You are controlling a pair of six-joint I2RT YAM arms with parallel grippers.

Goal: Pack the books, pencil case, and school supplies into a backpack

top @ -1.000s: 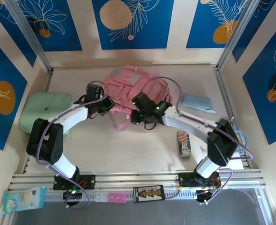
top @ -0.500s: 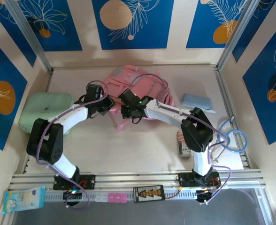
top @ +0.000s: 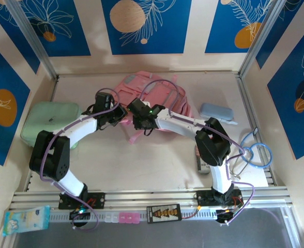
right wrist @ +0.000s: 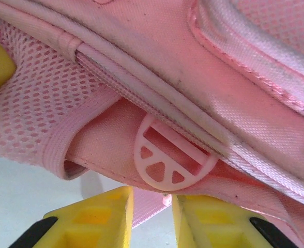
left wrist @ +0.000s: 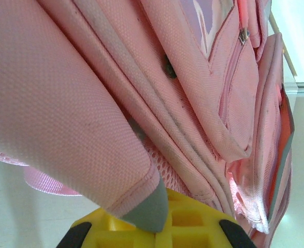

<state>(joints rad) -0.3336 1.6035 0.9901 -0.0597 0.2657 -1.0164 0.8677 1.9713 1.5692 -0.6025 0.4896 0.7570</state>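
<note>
Backpack: the pink backpack (top: 165, 101) is laid on the table (top: 157, 160) at the upper centre of the top view, with both arms reaching to its near edge
Left gripper: the left gripper (left wrist: 160, 219) is seen at the lower left edge of the backpack; its yellow fingers are closed on a pink fabric flap with a grey tip, which runs down between them at the bottom of the left wrist view
Right gripper: the right gripper (right wrist: 153, 206) is placed just right of the left one, under the backpack's mesh edge
Right fingers: a narrow gap is kept between them and a pink strap is seen in it; whether the strap is clamped cannot be told
Buckle: a pale pink plastic buckle (right wrist: 175, 155) is seen just above that gap
Pencil case: the blue-grey pencil case (top: 216, 111) is laid right of the backpack, apart from it
Striped pack: the striped pack (top: 200, 164) is partly hidden by the right arm, lower right of centre
Mint-green case: the mint-green case (top: 48, 121) is laid at the left of the table
</note>
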